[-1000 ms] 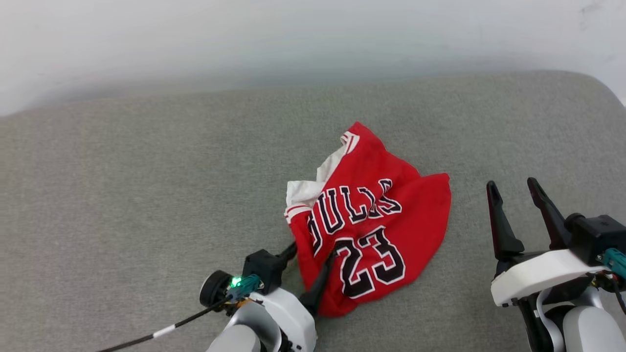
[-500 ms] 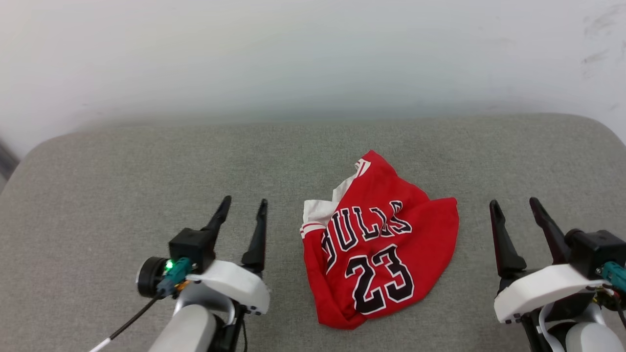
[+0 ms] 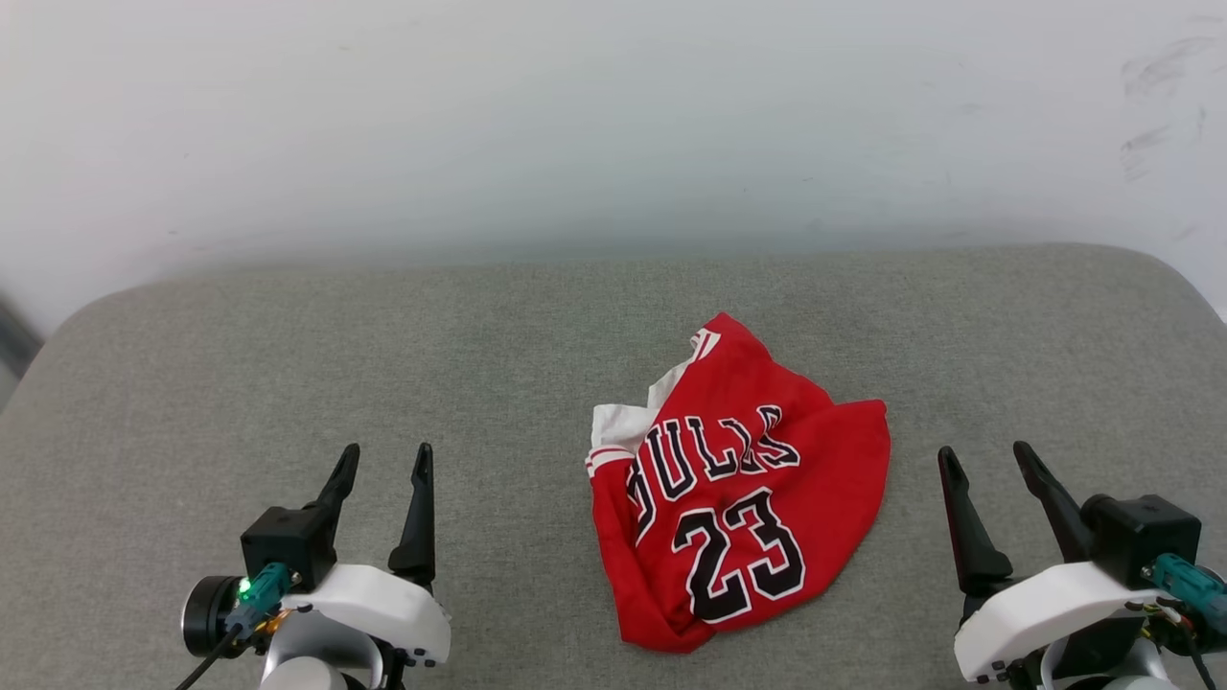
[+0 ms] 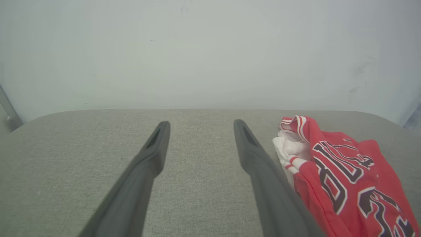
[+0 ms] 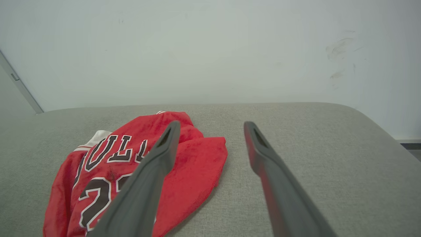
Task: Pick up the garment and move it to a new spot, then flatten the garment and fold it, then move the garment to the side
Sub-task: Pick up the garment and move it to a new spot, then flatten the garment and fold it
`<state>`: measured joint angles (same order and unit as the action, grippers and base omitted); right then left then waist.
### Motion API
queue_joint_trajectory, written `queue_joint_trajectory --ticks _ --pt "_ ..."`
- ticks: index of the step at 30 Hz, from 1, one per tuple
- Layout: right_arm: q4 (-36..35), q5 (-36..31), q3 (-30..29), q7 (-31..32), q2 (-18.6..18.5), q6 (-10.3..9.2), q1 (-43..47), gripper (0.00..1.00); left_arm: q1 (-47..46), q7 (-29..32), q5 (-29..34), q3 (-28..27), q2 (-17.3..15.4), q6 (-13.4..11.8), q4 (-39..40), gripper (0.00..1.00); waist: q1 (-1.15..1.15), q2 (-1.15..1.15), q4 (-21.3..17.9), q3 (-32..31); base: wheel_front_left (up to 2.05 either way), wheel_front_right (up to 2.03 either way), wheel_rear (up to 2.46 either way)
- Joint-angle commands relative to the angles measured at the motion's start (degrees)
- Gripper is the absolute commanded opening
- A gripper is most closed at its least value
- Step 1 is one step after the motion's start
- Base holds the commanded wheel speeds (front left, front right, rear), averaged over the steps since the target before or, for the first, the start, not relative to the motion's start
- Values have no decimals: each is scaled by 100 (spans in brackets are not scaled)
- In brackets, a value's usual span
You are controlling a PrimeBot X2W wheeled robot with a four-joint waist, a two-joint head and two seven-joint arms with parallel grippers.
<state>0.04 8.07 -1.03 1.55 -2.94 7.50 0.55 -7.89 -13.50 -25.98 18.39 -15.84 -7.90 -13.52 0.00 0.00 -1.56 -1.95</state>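
The garment [image 3: 738, 489], a red jersey with white sleeve parts and black "BULLS 23" lettering facing up, lies crumpled near the middle of the grey cushion [image 3: 383, 364]. My left gripper [image 3: 386, 451] stands open at the lower left, well clear of the cloth, with nothing between its fingers. At the lower right, my right gripper [image 3: 985, 452] is open too and empty, a short way off the garment's right edge. The left wrist view has the garment [image 4: 345, 174] to the right of my left gripper [image 4: 201, 123]. In the right wrist view the garment [image 5: 115, 164] lies left of the right gripper [image 5: 212, 124].
A pale wall [image 3: 613, 125] runs behind the cushion's far edge. The cushion's rounded corners show at far left [image 3: 67, 316] and far right [image 3: 1169, 273]. Bare grey fabric surrounds the garment on all sides.
My left gripper has let go of the garment's left edge and drawn back to the lower left. The head camera has tilted, so the whole scene sits lower in view.
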Motion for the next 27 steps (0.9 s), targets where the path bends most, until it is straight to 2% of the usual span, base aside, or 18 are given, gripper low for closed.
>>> queue_joint_trajectory --ticks 1,9,16,21,25,27 --pt "-38 14 27 11 6 -2 59 100 63 15 -1 6 -37 -36 43 100 0 0 -3 8 0 0 0" --pt "-71 -37 78 35 7 -2 -46 100 19 85 -45 17 -73 -108 158 100 0 0 -8 69 0 0 0" --pt "-81 -44 61 37 7 -2 -76 100 -161 247 -91 61 -50 -64 167 100 0 0 -13 97 0 0 0" --pt "-88 -36 106 48 7 -2 -188 100 -888 886 -242 314 37 295 22 100 0 0 -82 274 0 0 0" --pt "-54 11 184 10 7 -2 -272 100 -1487 1659 -435 572 126 636 -292 100 0 0 -248 460 0 0 0" --pt "-45 28 202 -3 5 -2 -297 100 -1612 1883 -497 628 125 721 -392 100 0 0 -302 517 0 0 0"
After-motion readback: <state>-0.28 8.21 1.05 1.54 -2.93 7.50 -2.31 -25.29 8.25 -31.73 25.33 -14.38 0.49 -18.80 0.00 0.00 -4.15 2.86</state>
